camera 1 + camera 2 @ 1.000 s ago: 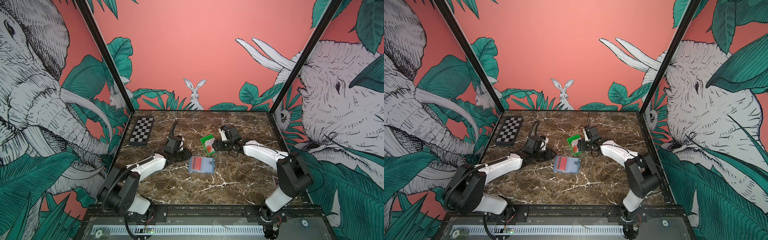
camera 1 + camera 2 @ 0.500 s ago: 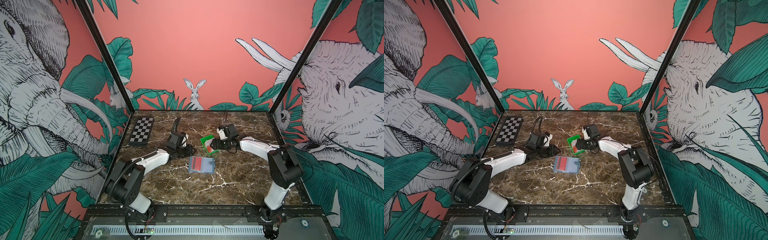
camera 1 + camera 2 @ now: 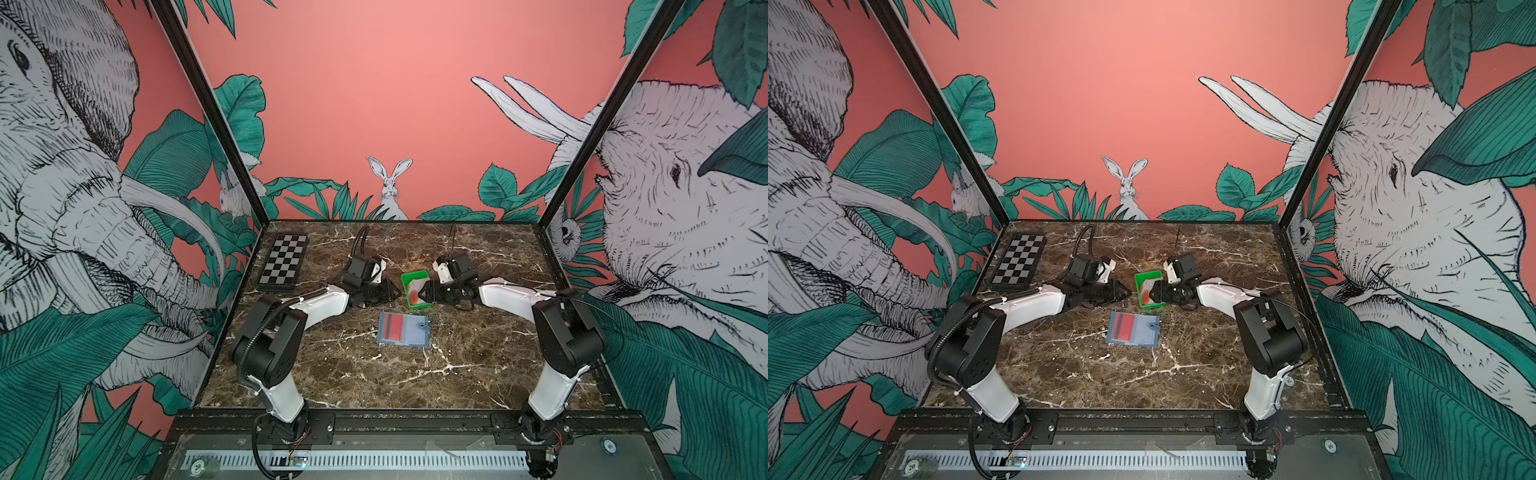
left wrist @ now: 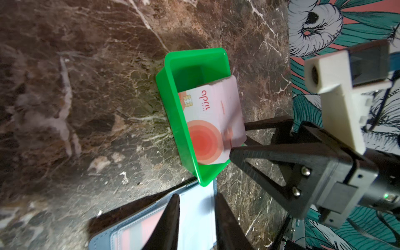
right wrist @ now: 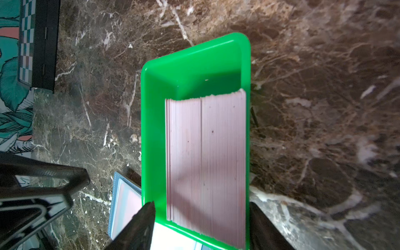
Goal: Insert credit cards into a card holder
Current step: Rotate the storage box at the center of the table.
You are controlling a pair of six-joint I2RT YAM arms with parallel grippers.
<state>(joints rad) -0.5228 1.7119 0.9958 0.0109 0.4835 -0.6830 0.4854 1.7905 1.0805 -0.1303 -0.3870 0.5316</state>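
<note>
The credit cards [image 4: 207, 121] stand as a thick stack on edge in a green tray [image 4: 173, 91], pale pink with a red-orange circle on the front one. My right gripper [image 5: 202, 204] is open. Its fingers straddle the near end of the stack [image 5: 205, 151]: one at the tray's inner wall, the other outside the opposite wall. The card holder [image 3: 402, 329] lies open on the marble just in front of the tray, with a red, dark-striped card [image 3: 390, 325] in its left sleeve. My left gripper [image 4: 197, 195] hovers partly open just left of the tray, holding nothing.
A chessboard [image 3: 283, 266] lies at the back left of the table. In both top views the arms reach inward and meet at the green tray [image 3: 1148, 275], left gripper [image 3: 395, 294] on one side and right gripper [image 3: 424, 293] on the other.
My left gripper has slid right, closer to the tray. The right arm's elbow has swung inward and its jaws have narrowed around the card stack.
</note>
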